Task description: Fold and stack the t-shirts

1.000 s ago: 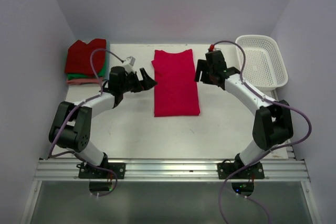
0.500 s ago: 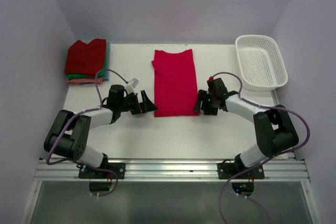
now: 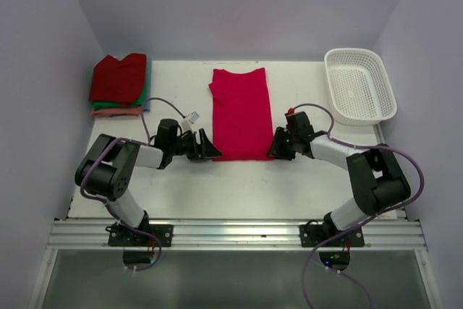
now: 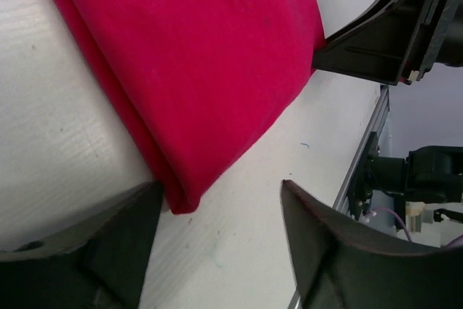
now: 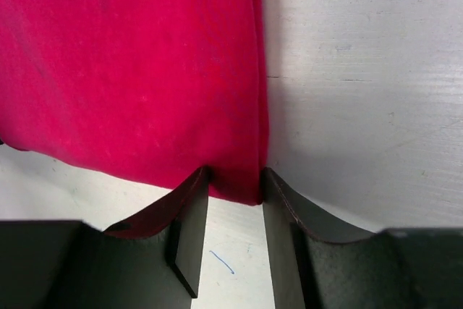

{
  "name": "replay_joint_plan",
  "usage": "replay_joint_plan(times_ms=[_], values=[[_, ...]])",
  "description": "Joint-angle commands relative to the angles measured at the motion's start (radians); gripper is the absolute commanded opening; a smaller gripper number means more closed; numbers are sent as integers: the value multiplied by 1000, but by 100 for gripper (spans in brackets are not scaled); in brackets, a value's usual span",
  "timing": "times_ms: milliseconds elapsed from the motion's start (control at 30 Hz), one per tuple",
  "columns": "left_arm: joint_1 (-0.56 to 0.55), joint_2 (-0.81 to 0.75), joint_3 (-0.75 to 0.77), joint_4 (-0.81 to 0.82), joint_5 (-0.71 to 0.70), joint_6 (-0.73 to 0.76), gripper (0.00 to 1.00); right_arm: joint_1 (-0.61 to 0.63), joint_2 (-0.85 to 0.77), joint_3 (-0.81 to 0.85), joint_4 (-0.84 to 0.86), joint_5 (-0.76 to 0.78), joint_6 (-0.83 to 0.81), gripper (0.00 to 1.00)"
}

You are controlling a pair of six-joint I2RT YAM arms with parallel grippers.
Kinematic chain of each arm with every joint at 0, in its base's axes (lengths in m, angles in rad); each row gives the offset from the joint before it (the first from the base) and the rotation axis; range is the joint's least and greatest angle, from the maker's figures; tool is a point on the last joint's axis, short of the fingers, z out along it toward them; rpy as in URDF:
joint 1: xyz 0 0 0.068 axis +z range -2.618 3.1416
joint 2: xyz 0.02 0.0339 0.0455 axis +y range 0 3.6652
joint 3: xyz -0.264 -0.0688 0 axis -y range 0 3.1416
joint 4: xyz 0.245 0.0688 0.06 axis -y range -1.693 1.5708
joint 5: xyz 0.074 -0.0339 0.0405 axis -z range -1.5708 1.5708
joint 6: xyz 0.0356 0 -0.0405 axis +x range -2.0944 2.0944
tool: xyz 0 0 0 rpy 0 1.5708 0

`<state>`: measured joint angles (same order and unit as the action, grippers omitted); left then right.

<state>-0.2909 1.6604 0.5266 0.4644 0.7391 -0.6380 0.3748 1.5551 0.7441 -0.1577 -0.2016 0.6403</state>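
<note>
A crimson-pink t-shirt point(image 3: 242, 113), folded lengthwise into a long strip, lies in the middle of the table. My left gripper point(image 3: 211, 150) sits low at its near left corner. In the left wrist view that corner point(image 4: 177, 197) lies just inside one finger of the left gripper point(image 4: 221, 204), whose jaws stand wide open. My right gripper point(image 3: 275, 148) is at the near right corner. In the right wrist view the right gripper point(image 5: 235, 179) has half-closed jaws on either side of the corner point(image 5: 239, 171), with a gap still between them. Other folded t-shirts point(image 3: 118, 86) are stacked at the far left.
A white lattice basket point(image 3: 359, 85) stands at the far right of the table. The stack of folded shirts has dark red on top, with green and salmon edges showing below. The metal rail point(image 3: 231, 233) with both arm bases runs along the near edge.
Both grippers came down from beside the shirt's middle to its near corners. The right jaws have narrowed around their corner, and the left jaws have narrowed slightly.
</note>
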Motion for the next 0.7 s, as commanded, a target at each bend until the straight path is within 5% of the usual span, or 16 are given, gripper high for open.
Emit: replay_joint_plan(times_ms=[0, 233, 333, 400, 667], values=[[-27, 128, -7, -23, -57, 20, 67, 4, 19, -15, 41, 5, 5, 35], [-40, 150, -1, -62, -156, 49, 52, 4, -15, -37, 44, 22, -11, 14], [-42, 151, 3, -73, -162, 63, 26, 4, -21, -48, 52, 22, -16, 0], [-42, 154, 0, -58, -155, 61, 2, 4, -27, -57, 60, 22, -16, 0], [-89, -17, -114, -82, -139, 40, 0, 32, -234, -112, -31, 10, -39, 0]])
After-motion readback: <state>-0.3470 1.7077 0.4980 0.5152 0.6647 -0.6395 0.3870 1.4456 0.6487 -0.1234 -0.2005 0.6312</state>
